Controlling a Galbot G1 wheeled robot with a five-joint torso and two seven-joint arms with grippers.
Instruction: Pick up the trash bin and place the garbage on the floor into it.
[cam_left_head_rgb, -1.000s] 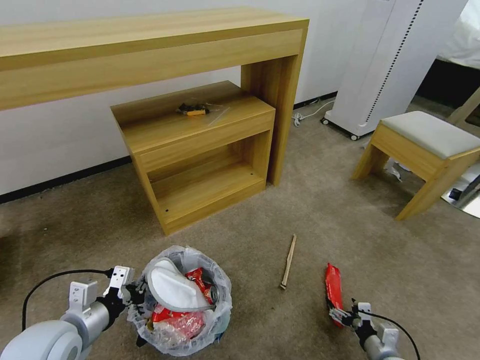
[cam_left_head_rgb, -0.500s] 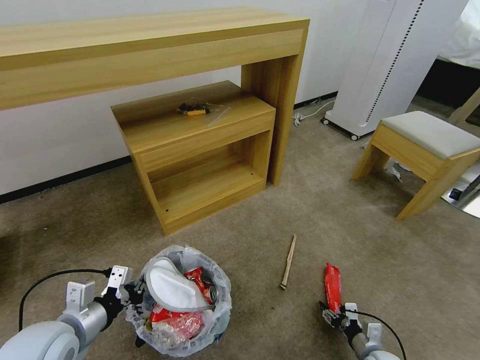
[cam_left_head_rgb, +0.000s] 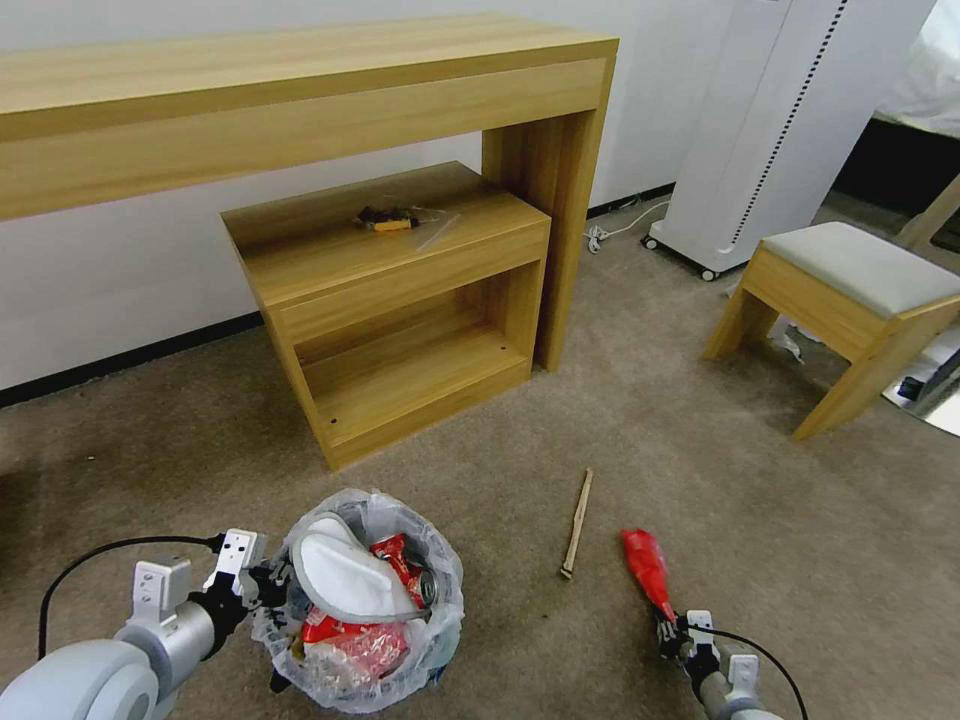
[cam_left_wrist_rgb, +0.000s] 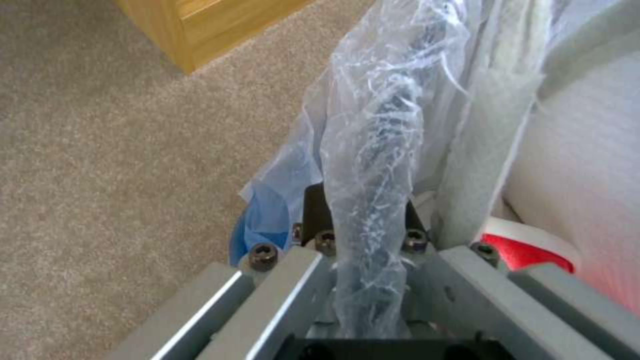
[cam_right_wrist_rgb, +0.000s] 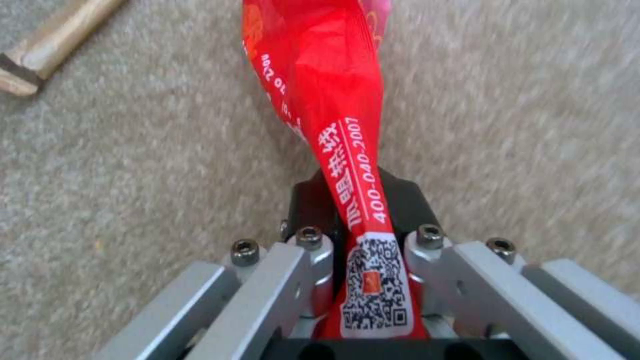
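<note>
1. Red wrapper pinched at its printed end between the closed jaws of the right gripper; rest of the wrapper sticking out ahead of the jaws, still down at the floor, not yet lifted.
2. End grip likely chosen because the flat wrapper offers only a thin edge; long free part may flop or twist during carrying.
3. Wooden stick lying flat on the carpet, beyond the wrapper's free tip and to one side of the jaws, apart from the wrapper.
4. Trash bin held by the left gripper, jaws clamped narrow on the rim with the crinkled plastic bag bunched between them.
5. Rim hold keeps the mouth open and facing up for loading.
6. Inside the bin, just past the left jaws: a white slipper on top, red litter beneath.
7. Judged state: bin nearly full, wrapper and stick left.
</note>
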